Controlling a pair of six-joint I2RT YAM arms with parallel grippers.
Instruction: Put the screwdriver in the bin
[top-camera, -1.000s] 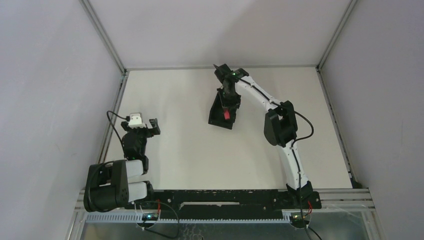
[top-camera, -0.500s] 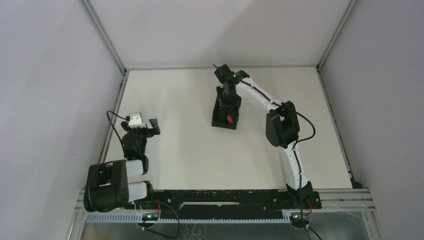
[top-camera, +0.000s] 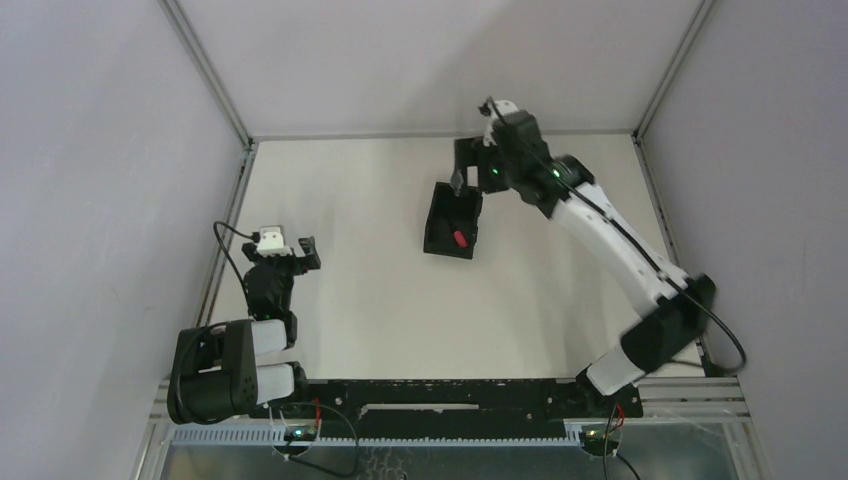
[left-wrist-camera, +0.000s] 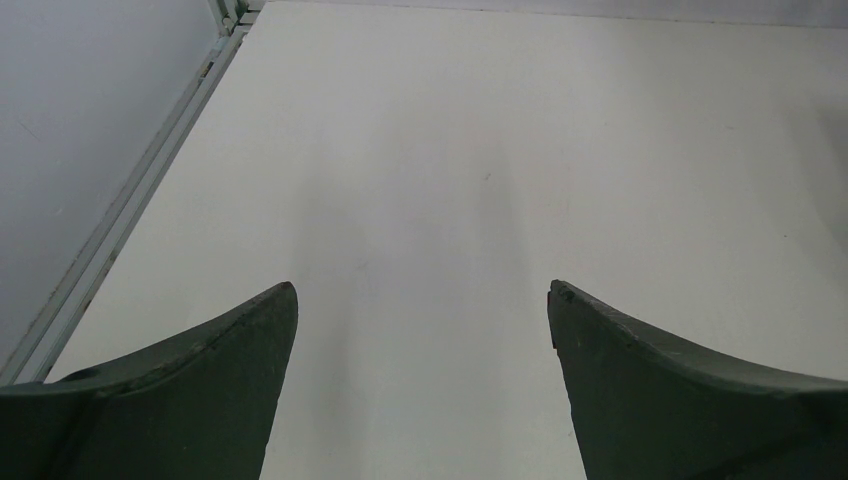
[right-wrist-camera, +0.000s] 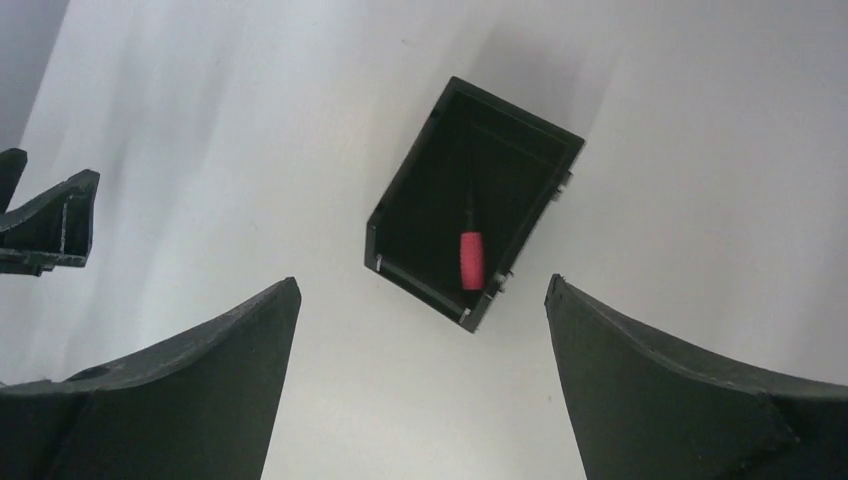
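The screwdriver (right-wrist-camera: 471, 260), with a red handle and a thin dark shaft, lies inside the black bin (right-wrist-camera: 420, 200), its handle toward the low front side. In the top view the bin (top-camera: 440, 215) stands on the table's middle back with the screwdriver's red handle (top-camera: 459, 239) showing inside. My right gripper (top-camera: 463, 170) hangs open above and behind the bin, and in its wrist view the gripper (right-wrist-camera: 420, 282) holds nothing. My left gripper (top-camera: 290, 257) rests open at the left side, far from the bin, and its wrist view shows the gripper (left-wrist-camera: 420, 290) over bare table.
A metal frame rail (top-camera: 225, 225) runs along the table's left edge, close to the left arm. Grey walls close in the back and both sides. The left gripper's fingers (right-wrist-camera: 50, 220) show at the left edge of the right wrist view.
The right gripper opened and let the screwdriver go into the bin. It then rose and drew back toward the far right. The left arm has not moved.
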